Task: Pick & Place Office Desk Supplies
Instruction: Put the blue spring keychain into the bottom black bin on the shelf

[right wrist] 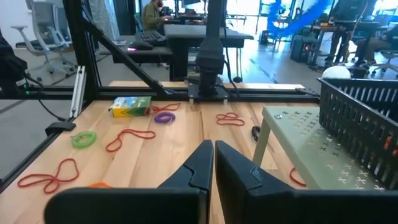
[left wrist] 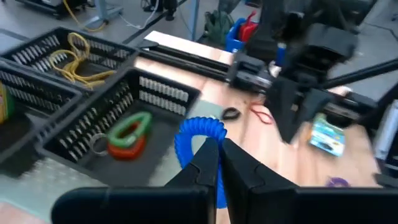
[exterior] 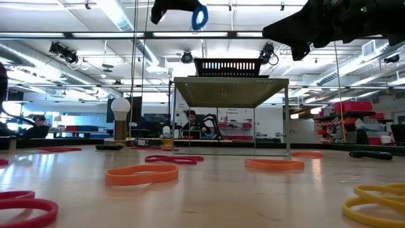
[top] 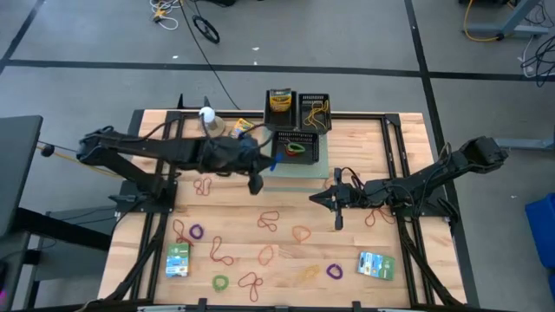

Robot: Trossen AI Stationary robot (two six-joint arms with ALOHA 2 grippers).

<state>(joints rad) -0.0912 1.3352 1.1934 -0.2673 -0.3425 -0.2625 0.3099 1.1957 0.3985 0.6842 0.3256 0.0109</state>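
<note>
There are three baskets (top: 315, 111), two packets (top: 178, 259), one light bulb, and one crayon box (top: 279, 102) that shows clearly; a yellowish item beside the bulb is too small to tell. Loose bands (top: 267, 222) on the table come to about a dozen: two purple, one green, one yellow, the rest red, orange or black. One blue band (left wrist: 199, 134) is held up, one basket holds a green and a red band, and another holds a yellow tangle that cannot be counted.
</note>
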